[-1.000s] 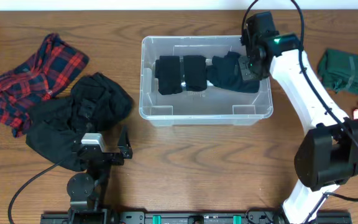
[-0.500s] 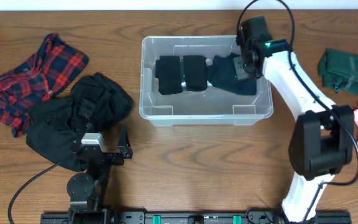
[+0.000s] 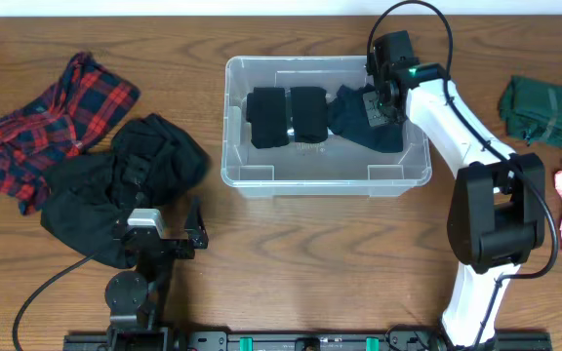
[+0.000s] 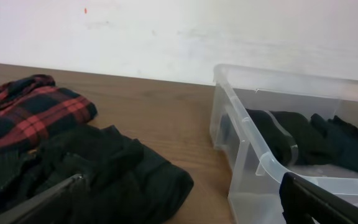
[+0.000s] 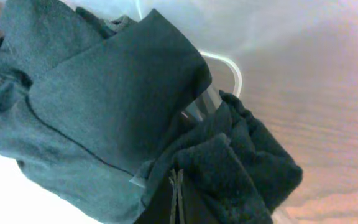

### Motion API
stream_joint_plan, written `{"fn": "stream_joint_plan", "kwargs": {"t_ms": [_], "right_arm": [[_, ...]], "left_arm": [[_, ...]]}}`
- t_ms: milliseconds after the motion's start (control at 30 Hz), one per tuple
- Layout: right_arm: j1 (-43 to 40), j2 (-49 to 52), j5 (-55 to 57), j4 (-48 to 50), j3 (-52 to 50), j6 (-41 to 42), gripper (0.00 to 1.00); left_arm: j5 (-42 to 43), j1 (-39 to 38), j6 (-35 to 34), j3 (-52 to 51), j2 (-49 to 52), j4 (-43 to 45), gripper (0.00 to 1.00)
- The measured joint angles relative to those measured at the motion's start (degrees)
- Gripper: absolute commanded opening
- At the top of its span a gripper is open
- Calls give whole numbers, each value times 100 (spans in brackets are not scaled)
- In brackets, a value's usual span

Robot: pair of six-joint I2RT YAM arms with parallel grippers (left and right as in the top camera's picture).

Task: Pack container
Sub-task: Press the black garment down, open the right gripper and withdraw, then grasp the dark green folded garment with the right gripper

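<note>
The container (image 3: 320, 177) sits mid-table (image 3: 310, 263), holding dark rolls (image 3: 286, 117). The right gripper (image 3: 382, 101) is inside its right end against a dark garment (image 3: 357, 125); I cannot tell whether it grips. The left gripper (image 3: 197, 228) gapes empty, well apart.

No writing, brand, number or sign can be read in any of the views. In the overhead view, near the centre of the frame, a pale patch (image 3: 307, 146) shows on the floor of the container (image 3: 261, 177), just below the folded dark clothes (image 3: 289, 115). It may be a label, but it is too small to show any print.
</note>
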Motion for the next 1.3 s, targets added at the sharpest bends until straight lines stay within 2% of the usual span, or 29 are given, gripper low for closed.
{"fn": "stream_joint_plan", "kwargs": {"t_ms": [67, 100, 167, 267, 500, 767, 967, 1300], "right_arm": [[2, 0, -55, -295, 238, 17, 56], [7, 0, -96, -494, 433, -11, 66], [13, -7, -157, -918, 966, -37, 83], [22, -72, -214, -1427, 1661, 61, 99], [-376, -743, -332, -2367, 2691, 444, 99], [-2317, -1029, -625, -2667, 2734, 1038, 99], [-3491, -1025, -1209, -1961, 2164, 1106, 99], [-4868, -874, -2459, -28, 326, 581, 99]], "left_arm": [[-2, 0, 0, 0, 0, 0, 98], [-2, 0, 0, 0, 0, 0, 98], [0, 0, 0, 0, 0, 0, 98], [-2, 0, 0, 0, 0, 0, 98], [0, 0, 0, 0, 0, 0, 98], [0, 0, 0, 2, 0, 0, 98], [-2, 0, 0, 0, 0, 0, 98], [0, 0, 0, 0, 0, 0, 98]]}}
